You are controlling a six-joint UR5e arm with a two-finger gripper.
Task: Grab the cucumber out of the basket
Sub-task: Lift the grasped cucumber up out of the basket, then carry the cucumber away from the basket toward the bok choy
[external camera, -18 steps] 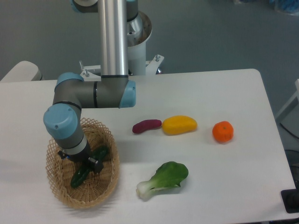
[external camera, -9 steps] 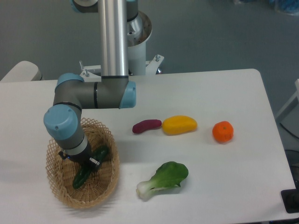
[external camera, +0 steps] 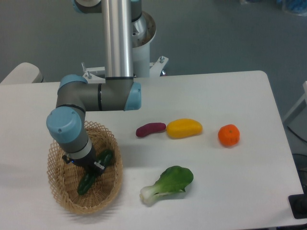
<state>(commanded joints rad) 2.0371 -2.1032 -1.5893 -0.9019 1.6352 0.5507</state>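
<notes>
**Gripper on cucumber, inside basket**

Where the arm's wrist dips over the basket (external camera: 112, 189), the gripper (external camera: 92, 167) sits at the cucumber (external camera: 95, 171), roughly at its middle. Cucumber looks clamped betw. the fingers, though the wrist hides most of the jaws, so the grip reads as closed on it rather than fully seen. Dark green and glossy, the cucumber runs diagonally: upper end toward the basket's right side near the rim, lower end pointing to the lower left, over the woven floor. Whether it touches the floor or is slightly raised can't be told from this angle.

Basket is oval, tan wicker, w/ looped openwork rim, at the table's (external camera: 230, 96) left-front area. Arm's blue-capped elbow joint overlaps the basket's upper-left rim.

Other produce lies on the white table, well apart from the basket: purple piece (external camera: 150, 129) just beside and touching or nearly touching a yellow piece (external camera: 184, 128), both right of the basket; orange (external camera: 229, 135) further right; bok choy (external camera: 169, 183) w/ white stem near the front edge, stem end pointing left toward the basket.
</notes>
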